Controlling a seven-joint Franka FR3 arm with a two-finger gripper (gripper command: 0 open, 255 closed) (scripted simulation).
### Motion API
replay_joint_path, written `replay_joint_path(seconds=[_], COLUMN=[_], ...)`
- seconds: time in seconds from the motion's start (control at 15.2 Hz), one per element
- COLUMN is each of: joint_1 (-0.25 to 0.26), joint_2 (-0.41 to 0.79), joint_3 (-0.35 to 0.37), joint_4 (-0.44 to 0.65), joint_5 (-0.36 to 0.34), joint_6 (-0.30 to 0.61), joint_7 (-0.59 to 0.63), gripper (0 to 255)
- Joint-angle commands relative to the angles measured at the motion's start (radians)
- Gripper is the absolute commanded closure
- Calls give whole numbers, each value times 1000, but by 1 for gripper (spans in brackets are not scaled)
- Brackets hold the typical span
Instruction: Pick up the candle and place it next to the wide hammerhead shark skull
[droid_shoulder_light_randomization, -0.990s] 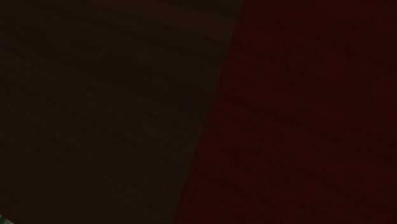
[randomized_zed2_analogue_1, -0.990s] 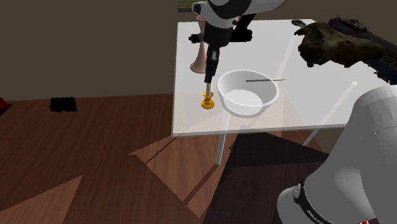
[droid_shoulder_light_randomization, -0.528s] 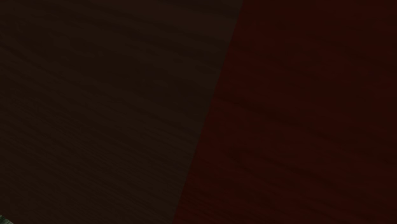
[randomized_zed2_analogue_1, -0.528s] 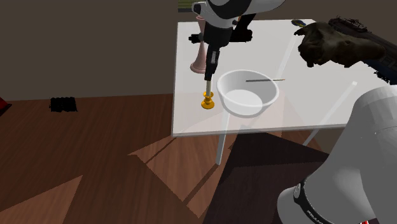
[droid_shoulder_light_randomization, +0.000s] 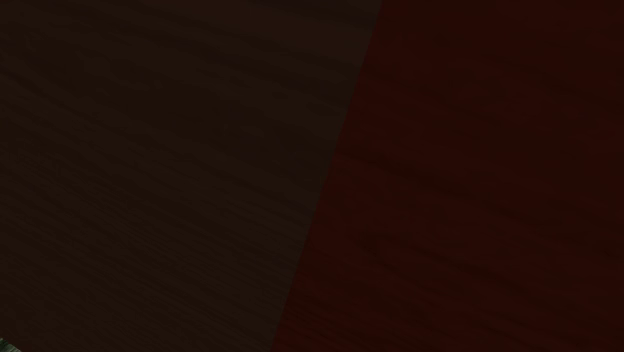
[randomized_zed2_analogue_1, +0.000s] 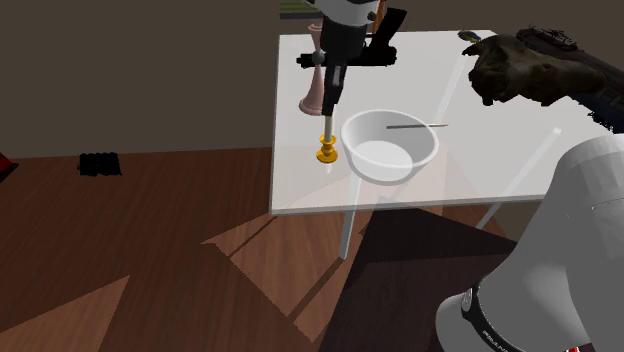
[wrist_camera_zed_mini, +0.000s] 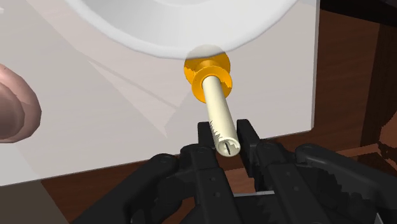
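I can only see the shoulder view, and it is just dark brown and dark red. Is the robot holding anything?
Observer: Yes. In the wrist view the gripper clasps the top end of a cream candle with an orange holder.
Operator: Where is that candle?
Observer: At a white table, close beside a white bowl.
Operator: And the skull it should go next to?
Observer: A dark skull lies on the same table past the bowl, at the second exterior view's upper right.

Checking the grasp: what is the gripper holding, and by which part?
The candle, clasped between the fingers at its top end, away from the orange base.
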Motion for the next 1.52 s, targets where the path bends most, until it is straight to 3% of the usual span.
replay_joint_path(seconds=[0.0,1.45], joint_1=[-2,-2], joint_2=[-15,-90], joint_3=[8,65], joint_4=[16,255], joint_5=[-4,-1], joint_6=[-31,-342], joint_7=[7,40], gripper=[255,255])
